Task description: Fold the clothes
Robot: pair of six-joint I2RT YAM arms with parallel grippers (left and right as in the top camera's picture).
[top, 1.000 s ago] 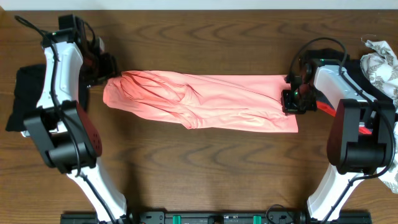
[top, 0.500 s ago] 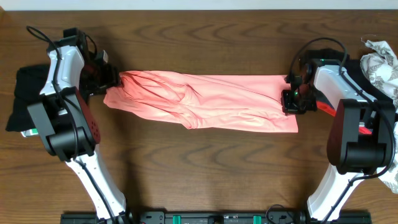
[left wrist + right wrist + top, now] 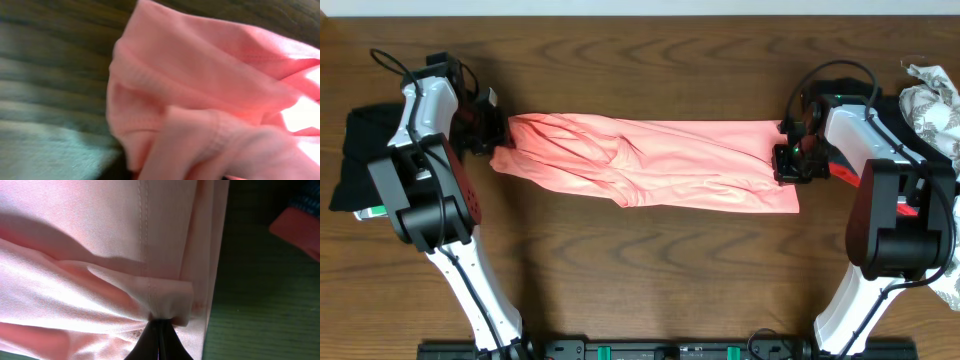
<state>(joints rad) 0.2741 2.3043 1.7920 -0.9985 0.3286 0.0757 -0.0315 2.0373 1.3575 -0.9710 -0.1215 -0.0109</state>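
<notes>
At the far left edge of the table (image 3: pixel 640 280) we see a black garment (image 3: pixel 358 160) lying partly under the left arm. Just beside it, the left claw (image 3: pixel 503 132) meets the left end of the salmon-pink T-shirt (image 3: pixel 650 165). The cloth there gathers into a tight bunch with creases fanning out from it, so we read this claw as still closing on the fabric. Its wrist view is filled with crumpled pink folds (image 3: pixel 200 90) and shows no fingers clearly.

The T-shirt lies across the middle of the table as a long band. Its long axis runs left to right, from one claw to the other. The left end is narrow and rumpled, and the right end is wider with a straight edge. The plain side faces up, with soft wrinkles along the lower half.

At the right end, the right claw (image 3: pixel 788 152) sits at the middle of the edge. Its wrist view shows the dark tips (image 3: pixel 159 332) pressed together, pinching a small fold of the stitched hem (image 3: pixel 145 240).

Well apart, at the far right edge, lies a crumpled patterned cloth (image 3: pixel 932 100).
</notes>
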